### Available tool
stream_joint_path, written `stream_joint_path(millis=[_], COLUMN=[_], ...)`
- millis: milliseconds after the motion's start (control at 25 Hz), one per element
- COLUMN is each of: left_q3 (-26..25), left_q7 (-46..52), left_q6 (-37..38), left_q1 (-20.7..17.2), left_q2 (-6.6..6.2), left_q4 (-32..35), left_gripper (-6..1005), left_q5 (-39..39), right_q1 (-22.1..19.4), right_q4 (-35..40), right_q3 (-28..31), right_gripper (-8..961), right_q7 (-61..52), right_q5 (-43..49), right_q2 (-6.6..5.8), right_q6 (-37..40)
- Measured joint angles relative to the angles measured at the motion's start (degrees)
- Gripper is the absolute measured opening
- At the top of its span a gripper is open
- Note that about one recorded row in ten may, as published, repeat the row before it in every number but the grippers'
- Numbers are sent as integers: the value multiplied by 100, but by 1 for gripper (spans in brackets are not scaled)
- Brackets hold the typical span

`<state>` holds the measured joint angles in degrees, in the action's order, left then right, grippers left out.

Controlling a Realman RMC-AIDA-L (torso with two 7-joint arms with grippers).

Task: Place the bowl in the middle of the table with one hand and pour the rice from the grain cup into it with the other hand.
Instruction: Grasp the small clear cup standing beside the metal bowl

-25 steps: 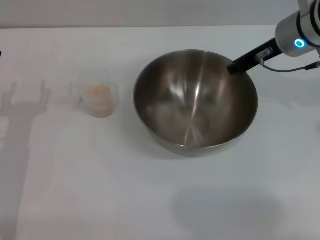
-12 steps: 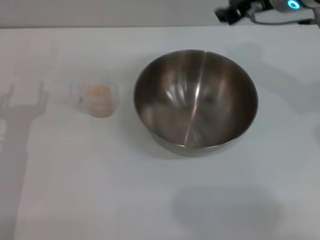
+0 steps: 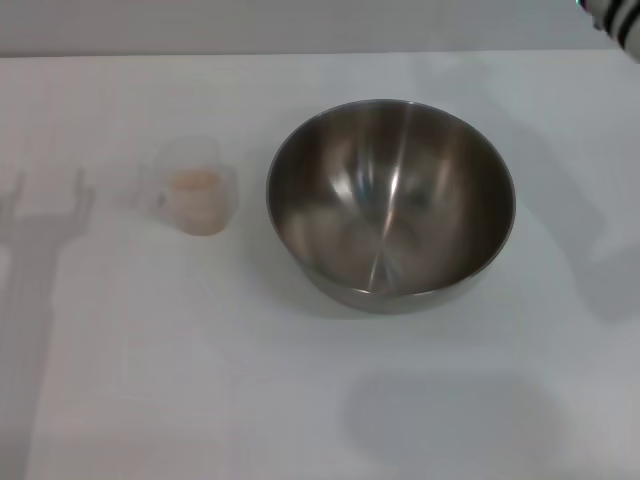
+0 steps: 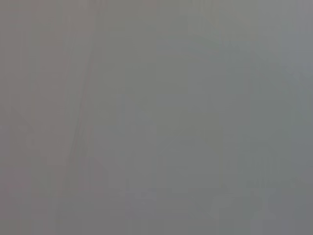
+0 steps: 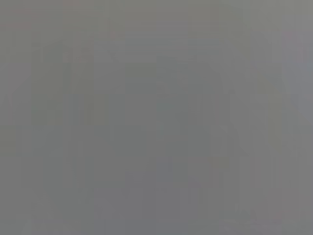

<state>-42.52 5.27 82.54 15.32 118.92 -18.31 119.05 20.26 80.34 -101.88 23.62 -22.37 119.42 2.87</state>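
Fingers out of sight on both sides, so released or clenched cannot be told. Only a sliver of the right arm (image 3: 622, 22) visible, at the far right corner of the head view, well apart from everything on the table (image 3: 180, 380). Nothing of the left arm visible in the head view. Both wrist views a flat grey blur, with nothing recognisable.

Bowl (image 3: 391, 200) upright on the table, near the middle and slightly toward the right, untouched by anything. Shiny brushed inside, no grains visible within. Grain cup (image 3: 199, 193) upright to the left of the bowl, near it but not touching, with bare tabletop between the two. Rice (image 3: 196, 181) in the cup as a pale-beige mass, seen through the translucent wall. Soft grey shadows across the tabletop at the left edge, at the right edge and near the front.
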Motion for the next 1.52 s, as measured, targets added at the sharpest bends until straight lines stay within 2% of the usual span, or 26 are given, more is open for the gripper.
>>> stream_joint_path(millis=[40, 80, 120, 160, 280, 320, 360, 520, 640, 720, 920, 1120, 1520], left_q3=[104, 104, 296, 296, 700, 995, 995, 1391, 1529, 1696, 1753, 1756, 1679], left_q7=[0, 0, -1, -1, -45, -91, -91, -105, -127, -246, -561, -632, -633], left_q6=[0, 0, 29, 29, 165, 230, 230, 143, 27, -356, -1095, -1528, -1983], left_q1=[-34, -34, -63, -63, -109, -163, -163, -243, -250, -209, -69, 104, 413], left_q2=[-1, -1, -1, -1, -3, -5, -5, 0, 0, 0, 14, 18, 2], left_q4=[1, 1, 4, 4, 42, 55, 55, 124, 129, 131, 90, 77, 149], left_gripper=[710, 710, 710, 710, 709, 709, 709, 709, 708, 708, 708, 707, 706], left_q5=[0, 0, 4, 4, 7, 15, 15, 14, 15, 15, 13, 12, -31], right_q1=[-134, -134, -217, -217, -265, -264, -256, -126, -119, -142, -191, -202, -217], right_q4=[-485, -485, -1121, -1121, -2252, -2667, -3090, -4770, -5094, -5300, -5399, -5493, -5592], right_q3=[-257, -257, -515, -515, -788, -835, -862, -659, -543, -459, -379, -362, -314], right_gripper=[348, 348, 348, 349, 349, 349, 349, 349, 349, 349, 349, 349, 348], right_q7=[-53, -53, -210, -210, -926, -1267, -1614, -2601, -2682, -2688, -2690, -2673, -2666], right_q5=[-21, -21, -29, -29, -34, -35, -37, -49, -52, -53, -57, -57, -57], right_q2=[7, 7, 14, 14, 16, 11, 6, -15, -16, -14, -9, -7, -13], right_q6=[1228, 1228, 2530, 2530, 4638, 5319, 5906, 7481, 7510, 7523, 7530, 7637, 7713])
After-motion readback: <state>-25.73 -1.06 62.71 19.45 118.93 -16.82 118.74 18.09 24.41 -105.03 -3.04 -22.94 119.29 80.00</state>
